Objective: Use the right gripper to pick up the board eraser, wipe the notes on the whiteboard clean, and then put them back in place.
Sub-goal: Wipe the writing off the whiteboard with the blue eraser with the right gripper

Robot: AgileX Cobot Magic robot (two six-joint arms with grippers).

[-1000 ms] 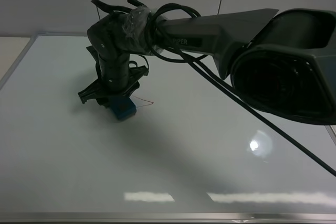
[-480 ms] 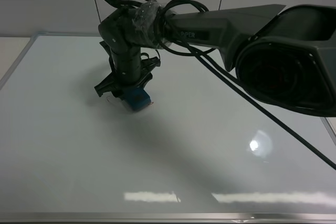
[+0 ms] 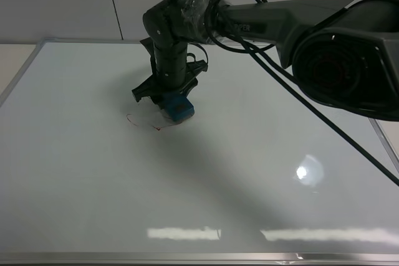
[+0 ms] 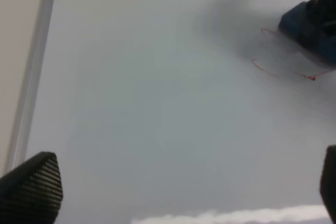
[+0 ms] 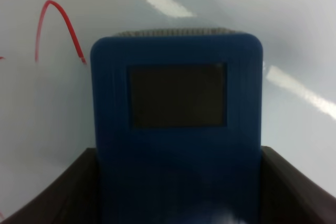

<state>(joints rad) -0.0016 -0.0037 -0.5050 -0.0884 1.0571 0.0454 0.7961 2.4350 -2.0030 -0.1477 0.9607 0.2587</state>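
My right gripper is shut on the blue board eraser and presses it on the whiteboard at the upper middle. In the right wrist view the eraser fills the frame between the fingers. A thin red pen line lies on the board just left of the eraser; it also shows in the right wrist view and the left wrist view. My left gripper is open above the board's left part, with only its fingertips showing.
The whiteboard's metal frame runs along the left edge, also in the left wrist view. The right arm and its cables stretch over the board's right part. Light glare sits at lower right.
My right gripper has slid the eraser to the right across the board. Red line to the left of the eraser has come into view behind it.
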